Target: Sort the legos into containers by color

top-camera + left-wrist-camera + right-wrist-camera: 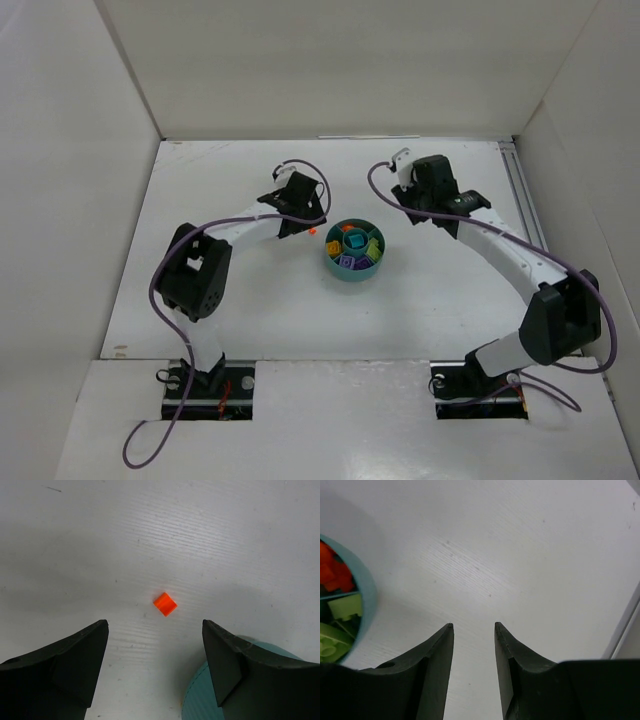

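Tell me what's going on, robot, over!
Left tool open, hovering over orange brick beside dish. Right tool slightly open, empty. Nothing blocking the brick.

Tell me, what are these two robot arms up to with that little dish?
They are sorting tiny plastic bricks by colour into the compartments of a round teal plastic dish, and nearly all of them lie in it. One small orange brick sits on the white table just beside the dish. The left gripper hovers over that brick, jaws wide open and holding nothing. The right gripper is at the dish's other side, slightly open and empty.
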`<action>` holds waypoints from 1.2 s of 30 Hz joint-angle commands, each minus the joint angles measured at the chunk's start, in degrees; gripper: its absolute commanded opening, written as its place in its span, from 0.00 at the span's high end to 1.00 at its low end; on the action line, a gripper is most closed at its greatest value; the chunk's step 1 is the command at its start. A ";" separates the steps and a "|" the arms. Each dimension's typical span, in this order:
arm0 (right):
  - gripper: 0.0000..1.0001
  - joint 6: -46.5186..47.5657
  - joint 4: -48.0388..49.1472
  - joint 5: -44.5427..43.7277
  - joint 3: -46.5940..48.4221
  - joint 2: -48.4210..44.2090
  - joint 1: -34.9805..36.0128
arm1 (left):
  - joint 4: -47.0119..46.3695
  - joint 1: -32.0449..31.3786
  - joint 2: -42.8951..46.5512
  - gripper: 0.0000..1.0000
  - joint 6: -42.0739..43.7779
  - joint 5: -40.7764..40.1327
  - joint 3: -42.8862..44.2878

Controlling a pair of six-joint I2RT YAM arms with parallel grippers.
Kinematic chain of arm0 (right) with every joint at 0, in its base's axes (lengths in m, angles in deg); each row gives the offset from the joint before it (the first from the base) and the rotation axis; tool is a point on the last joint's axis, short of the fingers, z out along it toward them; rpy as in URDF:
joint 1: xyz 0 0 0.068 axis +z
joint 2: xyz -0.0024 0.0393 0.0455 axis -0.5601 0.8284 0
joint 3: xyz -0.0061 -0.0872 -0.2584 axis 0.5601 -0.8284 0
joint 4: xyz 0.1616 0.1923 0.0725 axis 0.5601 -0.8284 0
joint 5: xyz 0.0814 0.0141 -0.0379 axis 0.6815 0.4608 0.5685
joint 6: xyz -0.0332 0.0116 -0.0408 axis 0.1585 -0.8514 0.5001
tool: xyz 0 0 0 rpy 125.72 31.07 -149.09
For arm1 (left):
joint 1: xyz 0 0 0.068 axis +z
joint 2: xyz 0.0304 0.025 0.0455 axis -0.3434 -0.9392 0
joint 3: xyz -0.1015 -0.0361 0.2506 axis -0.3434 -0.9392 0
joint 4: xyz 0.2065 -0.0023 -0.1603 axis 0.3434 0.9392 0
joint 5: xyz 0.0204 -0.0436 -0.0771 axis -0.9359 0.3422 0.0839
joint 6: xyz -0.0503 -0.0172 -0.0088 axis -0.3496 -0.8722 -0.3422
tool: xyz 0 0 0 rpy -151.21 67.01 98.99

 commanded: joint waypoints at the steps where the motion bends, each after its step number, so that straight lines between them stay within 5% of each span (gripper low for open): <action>1: 0.56 -1.12 0.02 -0.13 -2.23 -1.83 -2.03 | 2.61 -0.57 -0.97 0.28 1.47 -0.12 4.27; 9: 0.56 -0.60 0.55 1.46 -3.99 -2.35 -5.64 | 6.12 -1.10 -6.95 0.50 -0.56 0.93 9.10; 23: 0.56 -0.07 2.22 4.18 -6.19 -2.35 -8.97 | 10.25 -3.47 -11.69 0.69 -1.08 -1.35 11.48; 36: 0.56 0.46 2.22 4.71 -6.19 -2.88 -9.51 | 11.57 -4.00 -14.51 0.63 -1.61 -5.66 13.77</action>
